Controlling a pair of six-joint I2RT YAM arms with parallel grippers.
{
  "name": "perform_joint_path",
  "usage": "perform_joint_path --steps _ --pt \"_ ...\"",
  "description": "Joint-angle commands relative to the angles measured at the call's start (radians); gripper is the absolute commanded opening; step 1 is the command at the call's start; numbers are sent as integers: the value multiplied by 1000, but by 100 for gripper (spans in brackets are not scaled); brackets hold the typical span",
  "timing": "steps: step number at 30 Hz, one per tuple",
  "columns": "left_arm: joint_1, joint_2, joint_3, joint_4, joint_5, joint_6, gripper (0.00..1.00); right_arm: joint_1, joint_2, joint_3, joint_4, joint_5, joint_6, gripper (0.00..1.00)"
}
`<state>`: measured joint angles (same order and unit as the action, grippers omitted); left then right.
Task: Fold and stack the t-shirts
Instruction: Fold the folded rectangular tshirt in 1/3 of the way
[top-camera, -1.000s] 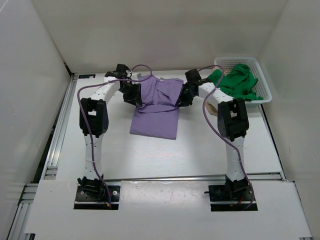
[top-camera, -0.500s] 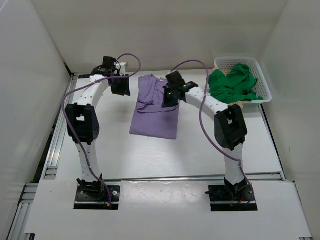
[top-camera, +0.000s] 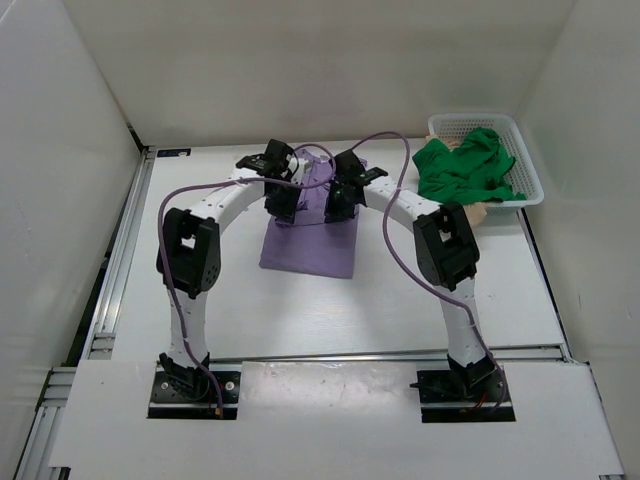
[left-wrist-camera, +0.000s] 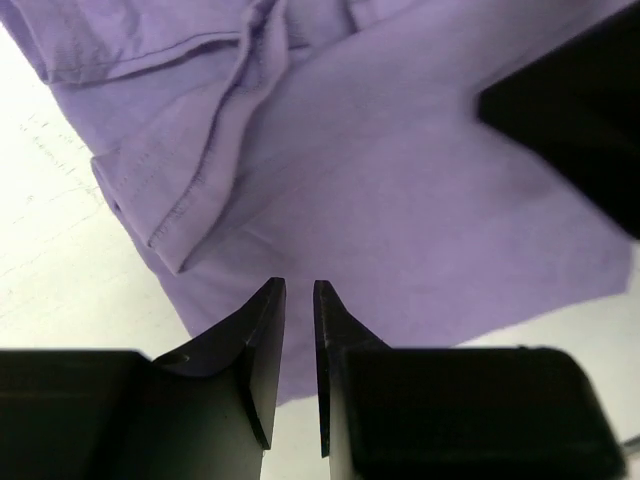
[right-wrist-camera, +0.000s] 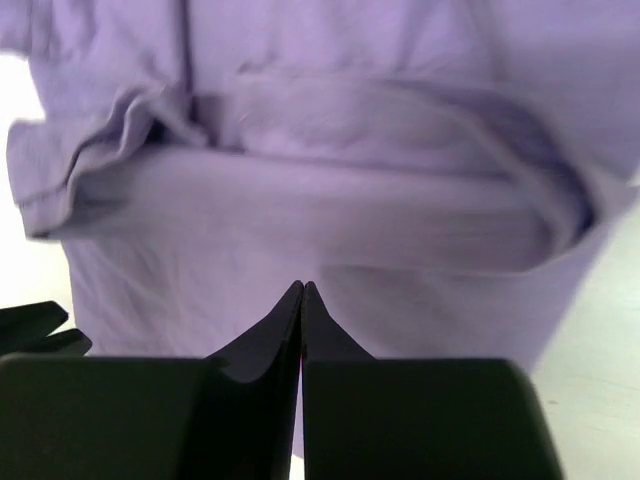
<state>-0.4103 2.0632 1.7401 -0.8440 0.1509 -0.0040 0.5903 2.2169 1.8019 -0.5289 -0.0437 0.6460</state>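
- Lavender t-shirt (top-camera: 310, 248): lies partly folded on the table (top-camera: 300, 315), centre of the top view, with bunched folds at its upper end.
- Left gripper (left-wrist-camera: 297, 290): is over the shirt's upper-left part. The fingers stand a narrow gap apart, with no cloth visible between them.
- Right gripper (right-wrist-camera: 302, 292): is over the shirt's upper-right part. The fingers are pressed together at the cloth; whether fabric is caught cannot be told.
- Green t-shirt (top-camera: 465, 165): is heaped in the white basket (top-camera: 475, 118), upper right.
- Beige t-shirt (top-camera: 480, 210): shows only at the basket's lower edge.
- Small dark strip (top-camera: 172, 152): sits at the table's upper-left corner and is too small to read.
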Motion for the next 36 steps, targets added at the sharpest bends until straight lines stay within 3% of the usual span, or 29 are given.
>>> perform_joint_path --steps 1,12,20,31,36 --pt "4 27 1 8 -74 4 30 -9 16 -1 15 -7 40 0" --pt "-27 52 12 -60 -83 4 32 -20 -37 -90 49 -19 63 0" --pt "-27 117 84 -15 -204 4 52 -47 32 -52 49 -19 83 0" --pt "-27 126 150 88 -326 4 60 -76 9 -39 49 84 103 0" --pt "-27 207 231 88 -378 4 63 -99 43 27 49 119 112 0"
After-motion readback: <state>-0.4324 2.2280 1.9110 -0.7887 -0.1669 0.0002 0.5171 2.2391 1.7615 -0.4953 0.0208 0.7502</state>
